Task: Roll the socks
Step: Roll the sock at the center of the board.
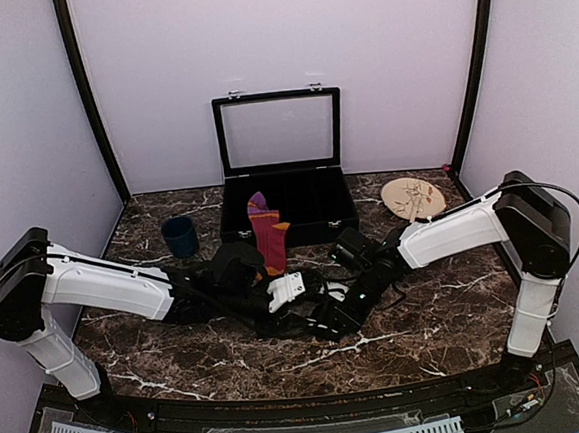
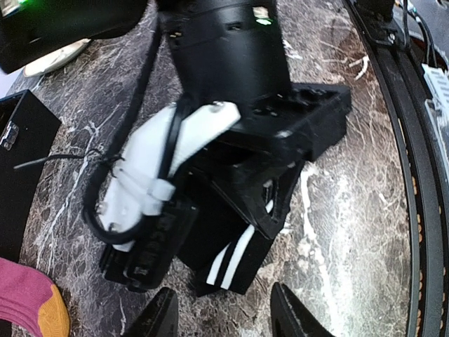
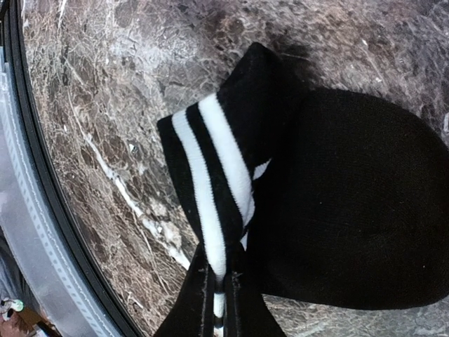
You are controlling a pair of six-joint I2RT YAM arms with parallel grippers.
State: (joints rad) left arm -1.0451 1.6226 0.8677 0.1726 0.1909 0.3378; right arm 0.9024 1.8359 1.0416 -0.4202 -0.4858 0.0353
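Both arms look alike: the left arm (image 1: 104, 281) and right arm (image 1: 451, 232) wear glossy white shells between chunky black joints. Over at three o'clock a thin black cable (image 1: 574, 204) loops off the right shoulder. A white moulded housing (image 2: 161, 158), wrapped in black wire, sits behind the right gripper (image 3: 223, 288); the left gripper (image 2: 221, 319) has matte-black fingers (image 2: 160, 317).

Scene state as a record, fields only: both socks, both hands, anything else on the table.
black sock: on the table, striped cuff pinched
right hand: shut on the black sock's cuff
left hand: open, empty, next to the black sock
red sock: unrolled, lying across the front edge of the open box
other: blue cup, round plate
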